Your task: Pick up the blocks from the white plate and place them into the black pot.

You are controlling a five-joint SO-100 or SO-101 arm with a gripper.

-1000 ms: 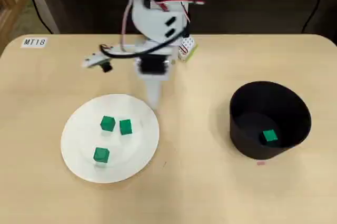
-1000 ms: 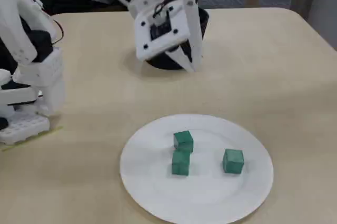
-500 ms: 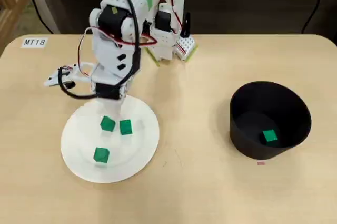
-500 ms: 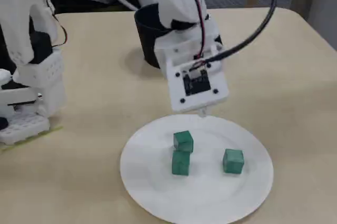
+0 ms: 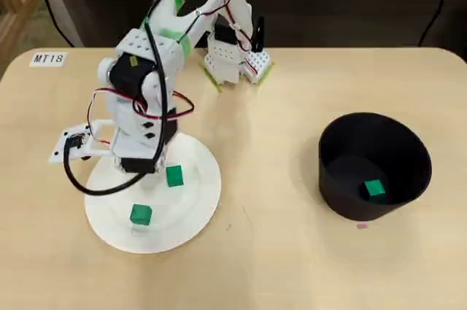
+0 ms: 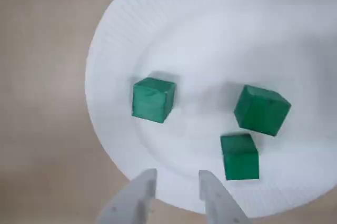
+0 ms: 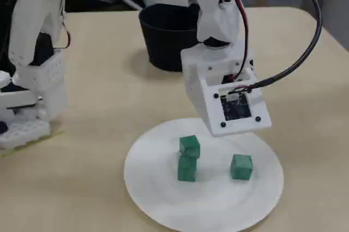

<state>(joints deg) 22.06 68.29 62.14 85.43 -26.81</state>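
Arm reaches out fr. its base at table's far edge in overhead view, wrist bent down over round flat white plate (image 5: 191,211). Two-finger white gripper (image 6: 176,182) hangs above plate's rim, fingers slightly apart, holding nothing. Three small bright green cubes (image 6: 153,99) lie on plate in wrist view. Fourth cube (image 5: 374,188) sits inside matte black round pot (image 5: 343,135), well apart fr. plate.

A white label (image 5: 48,58) marked "MT18" is seen near the far-left corner of the tan table (image 5: 277,266).
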